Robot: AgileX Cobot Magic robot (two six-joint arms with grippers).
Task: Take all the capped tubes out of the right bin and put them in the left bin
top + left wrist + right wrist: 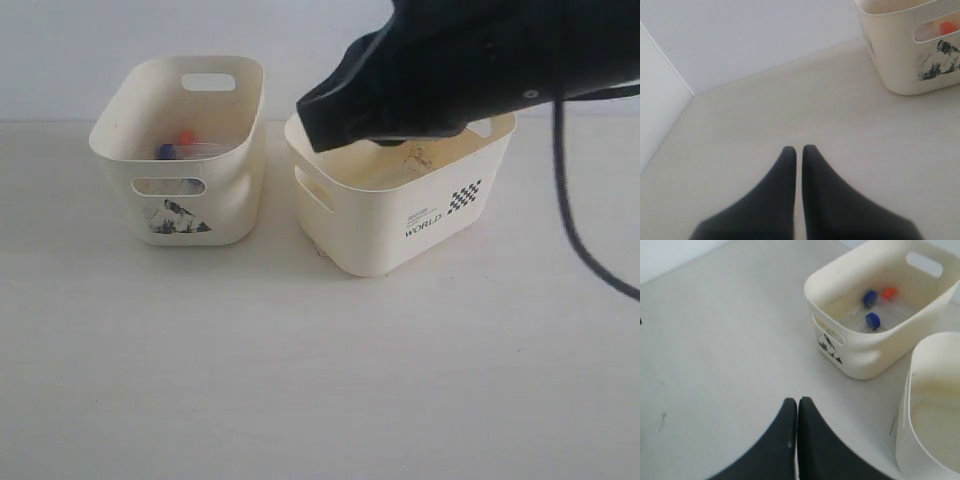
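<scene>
In the exterior view, the left bin (215, 200), with the mountain picture, and the right bin (400, 215), marked WORLD, stand side by side on the surface (300, 380). Capped tubes (178, 146) lie in the left bin. The dark right arm (460, 70) hangs over the right bin.

In the left wrist view, the left gripper (799, 150) is closed and holds nothing, and the left bin is near it.

In the right wrist view, the right gripper (797, 402) is closed and holds nothing. Two blue caps and one orange cap show inside the left bin.
</scene>
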